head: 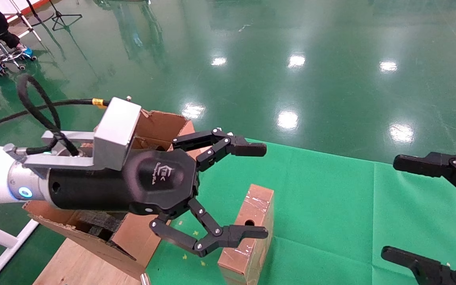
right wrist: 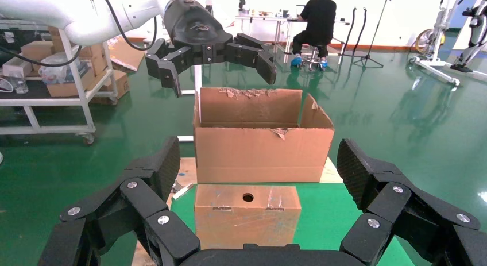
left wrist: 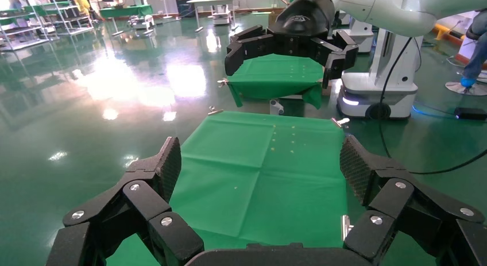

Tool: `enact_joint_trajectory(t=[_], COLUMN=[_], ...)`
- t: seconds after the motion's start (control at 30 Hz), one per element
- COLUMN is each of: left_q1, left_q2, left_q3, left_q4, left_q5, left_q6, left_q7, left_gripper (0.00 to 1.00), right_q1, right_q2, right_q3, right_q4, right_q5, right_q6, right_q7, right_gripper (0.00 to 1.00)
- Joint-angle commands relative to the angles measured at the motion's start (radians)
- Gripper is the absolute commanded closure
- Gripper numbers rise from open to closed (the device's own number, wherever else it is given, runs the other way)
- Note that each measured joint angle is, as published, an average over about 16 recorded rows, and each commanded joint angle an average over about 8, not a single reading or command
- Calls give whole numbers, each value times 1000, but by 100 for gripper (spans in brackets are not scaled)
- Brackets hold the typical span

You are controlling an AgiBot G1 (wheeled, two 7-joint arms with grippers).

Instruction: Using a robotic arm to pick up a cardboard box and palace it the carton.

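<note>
The small taped cardboard box [head: 251,233] stands on the green cloth, its narrow face with the round hole up; it also shows in the right wrist view [right wrist: 247,217]. The big torn carton [head: 160,126] stands just behind it, also in the right wrist view [right wrist: 258,145], with dark foam [head: 93,225] inside. My left gripper [head: 266,191], on the white arm with the blue ring, is open and empty, raised in the air beside the carton and above the box; it shows far off in the right wrist view [right wrist: 209,47]. My right gripper [head: 390,206] is open and empty at the right edge, facing the box.
The green cloth [head: 331,198] covers the table. A wooden board [head: 73,265] lies under the carton. A seated person [right wrist: 316,19] and a white cart [right wrist: 57,76] are on the green floor beyond. A metal clip [left wrist: 344,226] holds the cloth's edge.
</note>
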Motion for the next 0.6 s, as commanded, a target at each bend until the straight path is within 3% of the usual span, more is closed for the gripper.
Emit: enact_joint_trajectory(t=[0.03,0.5,0.6], left_q1=[0,0,-1], left_q2=[0,0,-2], left_q3=[0,0,1], left_q4=[0,0,-1], left_q5=[0,0,4], left_q6=[0,0,0], left_q7=[0,0,0], left_gripper=[0,0,0], right_q1=[0,0,0], right_q2=[0,0,0], right_q3=[0,0,0], right_q4=[0,0,0], right_q5=[0,0,0], right_q6=[0,0,0], right_q7=[0,0,0], right_gripper=[0,0,34])
